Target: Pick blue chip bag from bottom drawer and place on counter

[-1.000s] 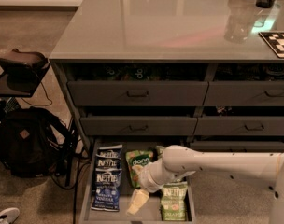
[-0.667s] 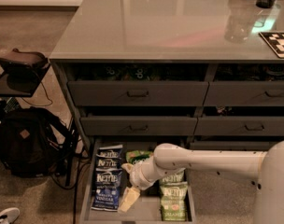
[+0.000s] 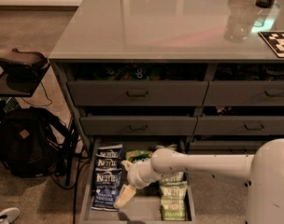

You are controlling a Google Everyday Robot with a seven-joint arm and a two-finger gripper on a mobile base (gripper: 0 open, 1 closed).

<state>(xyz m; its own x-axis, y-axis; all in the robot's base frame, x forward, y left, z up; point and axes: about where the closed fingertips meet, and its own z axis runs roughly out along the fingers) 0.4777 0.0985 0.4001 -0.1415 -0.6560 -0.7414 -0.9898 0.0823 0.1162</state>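
Jaws spread wide, empty | gripper point(image 3: 124, 181) low over the bottom drawer point(image 3: 86, 190), just beside the blue chip bag point(image 3: 106, 185) | tabletop point(image 3: 170, 27) above, well apart

Gripper point(image 3: 124, 197) beside blue chip bag point(image 3: 106, 191)

The counter point(image 3: 170, 22) was glossy and reflective — the bottom drawer point(image 3: 143, 212) matt grey metal — and the gripper point(image 3: 124, 198), smooth cream plastic, hung over it.

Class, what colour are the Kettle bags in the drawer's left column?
Dark navy blue bags, camera view; gripper beside them.
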